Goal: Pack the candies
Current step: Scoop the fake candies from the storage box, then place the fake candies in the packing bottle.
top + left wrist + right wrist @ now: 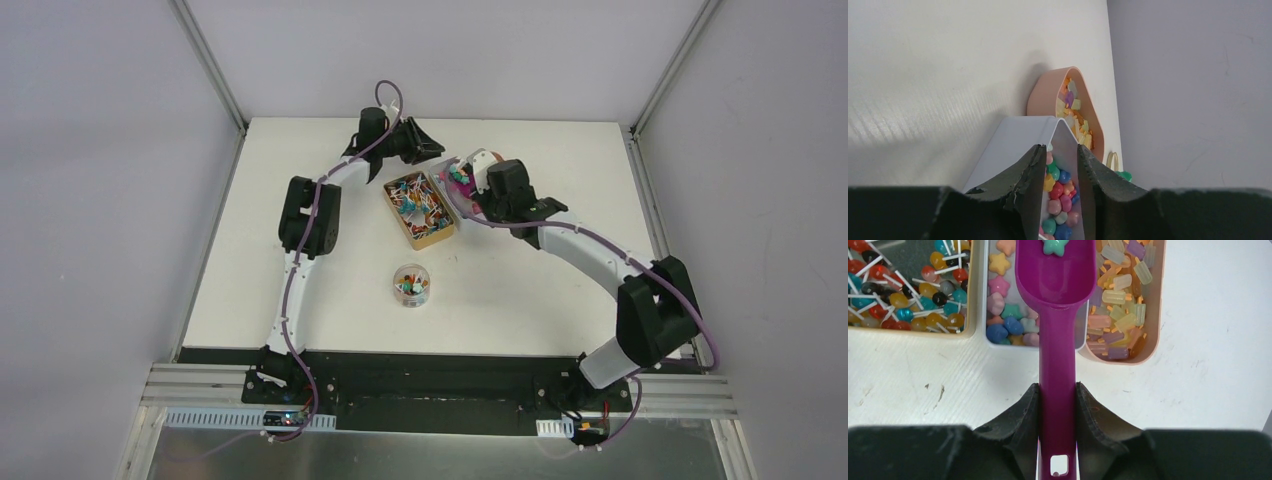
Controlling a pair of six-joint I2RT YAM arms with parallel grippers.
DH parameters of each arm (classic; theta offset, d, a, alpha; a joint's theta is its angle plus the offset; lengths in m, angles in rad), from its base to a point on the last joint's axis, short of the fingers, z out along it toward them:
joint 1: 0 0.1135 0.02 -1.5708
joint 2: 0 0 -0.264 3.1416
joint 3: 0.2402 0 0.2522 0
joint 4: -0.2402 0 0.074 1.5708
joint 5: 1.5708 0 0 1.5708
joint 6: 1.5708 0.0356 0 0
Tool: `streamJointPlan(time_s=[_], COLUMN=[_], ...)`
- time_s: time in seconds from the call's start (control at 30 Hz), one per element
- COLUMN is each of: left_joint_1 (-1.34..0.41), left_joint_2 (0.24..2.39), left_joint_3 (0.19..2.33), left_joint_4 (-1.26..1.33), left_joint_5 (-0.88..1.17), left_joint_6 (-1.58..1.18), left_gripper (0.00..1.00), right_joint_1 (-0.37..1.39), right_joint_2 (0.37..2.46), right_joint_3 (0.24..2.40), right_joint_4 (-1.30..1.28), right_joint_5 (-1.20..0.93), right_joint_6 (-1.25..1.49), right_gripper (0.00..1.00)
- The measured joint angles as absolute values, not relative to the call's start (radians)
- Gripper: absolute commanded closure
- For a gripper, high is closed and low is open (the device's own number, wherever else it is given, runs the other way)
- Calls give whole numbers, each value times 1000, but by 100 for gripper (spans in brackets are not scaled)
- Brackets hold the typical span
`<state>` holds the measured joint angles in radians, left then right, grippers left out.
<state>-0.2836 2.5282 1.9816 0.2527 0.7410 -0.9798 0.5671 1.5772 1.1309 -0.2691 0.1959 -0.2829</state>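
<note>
Several candies lie in the magenta scoop (1057, 340), so the step in hand looks like loading it from the white tray (984, 315) for the trip to the jar (412, 301). The right gripper (1057, 390) is clenched on the scoop's handle, with the bowl over that tray. The candies (998, 287) fill three trays at the far middle of the bench (540, 290). The tan tray (433, 239) on the left holds stick lollies, the white one holds stars and lumps, and the pink tray (1040, 95) is on the right. A few more candies sit in the jar, nearer and well apart from the trays.

To do this well, I would dip the bowl's lip lower into the heap and push far-ward for a fuller load. Then level the bowl before lifting it clear of the tray wall, carry it slowly to the jar, and tip it only once it is over the narrow mouth.

The left gripper (1060, 147) has its fingers set narrowly at the white tray's end. Candies show in the gap, and I cannot tell whether the pads pinch a wall.

The scoop's front is cut off in the right wrist view, so its true load is uncertain. From above, the right wrist covers most of the white and pink trays, and the jar's fill level is too small to judge. A small gold loop (1112, 161) beside the pink tray cannot be identified.
</note>
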Motion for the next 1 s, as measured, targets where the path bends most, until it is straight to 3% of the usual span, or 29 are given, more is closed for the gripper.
streamJointPlan(time_s=[0.37, 0.5, 0.57, 0.73, 0.8, 1.0], left_joint_1=[-224, -178, -157, -112, -105, -105], left_joint_2=[2420, 2322, 2284, 2186, 2149, 2006], left_joint_3=[1895, 1822, 1804, 1789, 1786, 1765], left_joint_4=[124, 75, 42, -108, -163, -350], left_joint_5=[733, 730, 727, 669, 646, 541], left_joint_6=[-904, -865, -839, -723, -680, -531], left_gripper=[65, 52, 40, 26, 3, 1], right_joint_1=[567, 577, 585, 631, 658, 755], right_joint_2=[1359, 1290, 1268, 1214, 1192, 1141], right_joint_3=[1047, 1032, 1032, 1022, 1013, 984], right_joint_4=[-331, -348, -361, -380, -389, -421], right_joint_5=[90, 56, 36, -16, -31, -42], right_joint_6=[-304, -327, -344, -387, -403, -445], right_gripper=[100, 100, 100, 100, 100, 100])
